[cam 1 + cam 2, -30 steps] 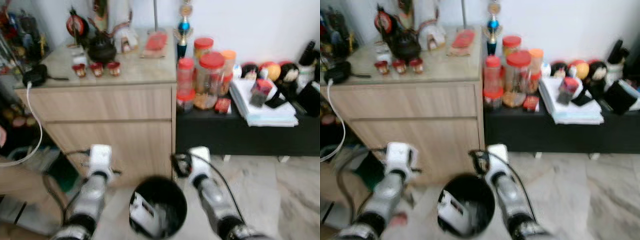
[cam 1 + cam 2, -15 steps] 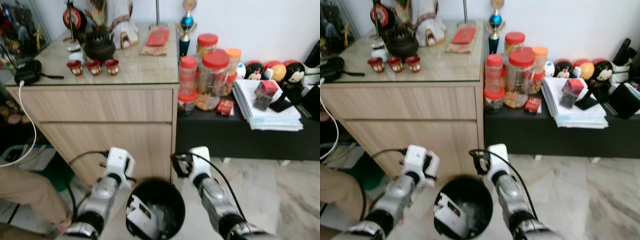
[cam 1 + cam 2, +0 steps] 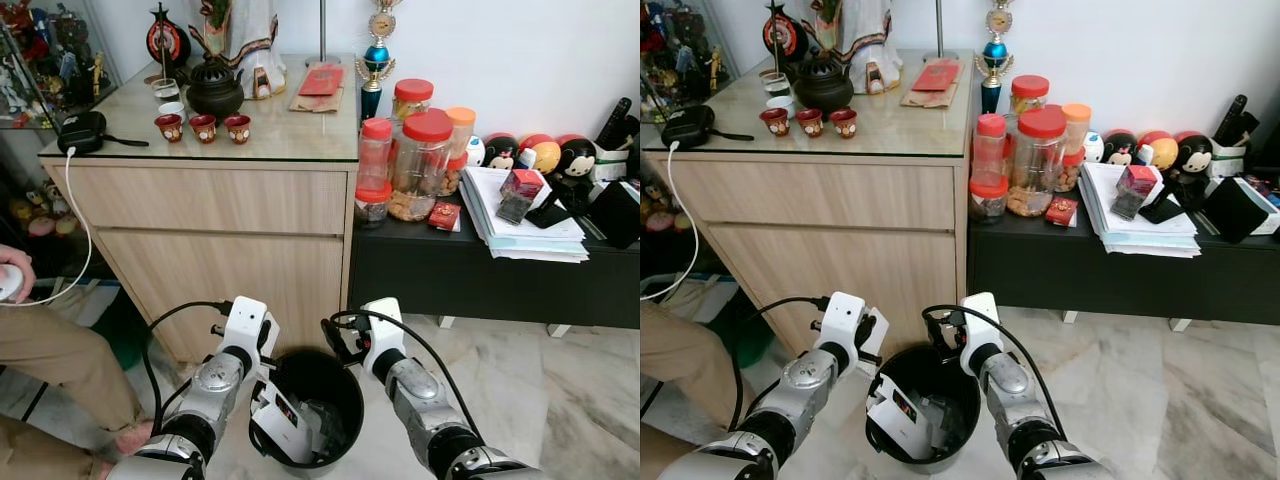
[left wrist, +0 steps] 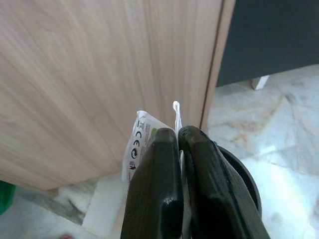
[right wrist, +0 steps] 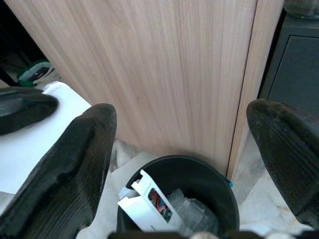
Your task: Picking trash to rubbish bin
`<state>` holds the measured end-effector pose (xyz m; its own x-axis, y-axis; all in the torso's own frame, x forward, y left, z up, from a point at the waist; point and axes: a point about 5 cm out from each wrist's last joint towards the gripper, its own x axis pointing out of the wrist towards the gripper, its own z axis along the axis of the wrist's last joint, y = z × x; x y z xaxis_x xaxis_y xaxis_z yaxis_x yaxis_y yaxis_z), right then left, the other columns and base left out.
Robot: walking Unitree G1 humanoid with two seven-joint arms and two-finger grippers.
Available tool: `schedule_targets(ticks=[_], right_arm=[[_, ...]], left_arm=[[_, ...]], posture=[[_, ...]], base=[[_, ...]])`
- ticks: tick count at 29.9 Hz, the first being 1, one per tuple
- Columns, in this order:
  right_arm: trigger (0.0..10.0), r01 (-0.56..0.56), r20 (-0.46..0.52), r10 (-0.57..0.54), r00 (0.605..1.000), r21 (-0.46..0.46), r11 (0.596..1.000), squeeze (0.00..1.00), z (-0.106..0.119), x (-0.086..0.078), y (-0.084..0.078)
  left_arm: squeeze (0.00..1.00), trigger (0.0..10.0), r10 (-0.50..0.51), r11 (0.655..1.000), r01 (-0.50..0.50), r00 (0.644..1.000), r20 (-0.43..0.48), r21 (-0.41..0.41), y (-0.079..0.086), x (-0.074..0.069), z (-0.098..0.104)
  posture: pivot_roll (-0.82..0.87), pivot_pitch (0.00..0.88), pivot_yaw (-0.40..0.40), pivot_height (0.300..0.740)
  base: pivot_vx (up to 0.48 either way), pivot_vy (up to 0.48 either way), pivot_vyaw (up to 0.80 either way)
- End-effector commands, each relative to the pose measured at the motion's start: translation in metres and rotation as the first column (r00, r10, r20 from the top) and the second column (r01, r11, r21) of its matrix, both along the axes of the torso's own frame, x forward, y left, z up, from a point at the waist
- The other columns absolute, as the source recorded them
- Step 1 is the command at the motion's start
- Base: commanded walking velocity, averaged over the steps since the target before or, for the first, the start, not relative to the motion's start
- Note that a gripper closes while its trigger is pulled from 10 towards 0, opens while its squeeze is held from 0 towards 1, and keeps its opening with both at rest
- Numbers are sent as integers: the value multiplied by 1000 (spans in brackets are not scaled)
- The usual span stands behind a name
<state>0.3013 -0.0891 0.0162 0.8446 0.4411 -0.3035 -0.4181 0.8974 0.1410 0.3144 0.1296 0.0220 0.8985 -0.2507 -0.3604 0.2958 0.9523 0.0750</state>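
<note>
The black round rubbish bin (image 3: 352, 385) stands on the floor in front of the wooden cabinet, with a white carton (image 3: 280, 428) and clear plastic packaging inside. At the bin's left rim, my left gripper (image 4: 178, 149) is shut on a thin white printed wrapper (image 4: 140, 133) that sticks out past its fingertips. Over the bin's far rim my right gripper (image 5: 184, 164) is open wide with nothing between its fingers; the bin (image 5: 222, 186) and the carton (image 5: 149, 205) lie below it.
The wooden cabinet (image 3: 220, 230) rises right behind the bin, and a black low shelf (image 3: 480, 275) with jars and papers runs to its right. A person's leg in tan trousers (image 3: 50, 355) is at the left. Marble floor (image 3: 560, 390) lies open to the right.
The camera has shifted and the blur is gone. My left arm has swung right, from well left of the bin to its left rim. The right arm stays over the bin's far rim.
</note>
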Motion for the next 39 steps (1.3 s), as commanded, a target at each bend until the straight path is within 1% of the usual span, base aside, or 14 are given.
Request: schedule_targets(ticks=[1, 4, 7, 8, 11, 14, 20, 29, 30, 39], right_arm=[[10000, -18, 18, 18, 1000, -7, 1000, 0, 6, 5, 2], [10000, -31, 25, 32, 999, -29, 999, 0, 6, 5, 1], [10000, -38, 15, 40, 999, -105, 994, 0, 1, 2, -4], [10000, -38, 15, 40, 999, -105, 994, 0, 1, 2, -4], [10000, -67, 29, 73, 997, -166, 984, 0, 1, 2, -5], [10000, -84, 29, 92, 995, -204, 975, 0, 0, 2, -4], [10000, -97, 37, 109, 993, -231, 968, 0, 0, 1, -5], [10000, -97, 41, 109, 993, -230, 968, 0, -1, 0, -4], [10000, -98, 42, 110, 993, -229, 968, 0, -1, 0, -3], [10000, -96, 47, 109, 993, -220, 971, 0, 0, -1, -1]], left_arm=[[0, 10000, -19, 1000, 19, 1000, 14, 12, -3, 4, 4], [0, 10000, -23, 1000, 23, 1000, 14, 15, -4, 4, 4], [0, 10000, -41, 999, 41, 999, 13, 34, -4, 3, 3], [0, 10000, -41, 999, 41, 999, 13, 34, -4, 3, 3], [0, 10000, -58, 997, 58, 998, 11, 57, -4, 3, 3], [0, 10000, -73, 995, 72, 997, 9, 69, -4, 3, 2], [0, 10000, -80, 994, 79, 997, 5, 77, -5, 3, 2], [0, 10000, -94, 991, 94, 996, 2, 98, -7, 1, 0], [1000, 10000, -94, 991, 94, 996, 2, 97, -7, 1, 0], [1000, 10000, -92, 991, 91, 996, 7, 100, -5, 2, 1]], posture=[[22, 75, 0, 740], [20, 77, -2, 740], [17, 98, -16, 740], [17, 98, -16, 740], [9, 113, -23, 740], [5, 119, -28, 740], [-3, 130, -36, 740], [-2, 136, -43, 740], [-2, 138, -44, 740], [1, 136, -39, 740]], base=[[0, 0, 0], [0, 0, 0], [0, 0, 0], [0, 0, 0], [0, 0, 0], [0, 0, 0], [0, 0, 0], [0, 0, 0], [0, 0, 0], [0, 0, 0]])
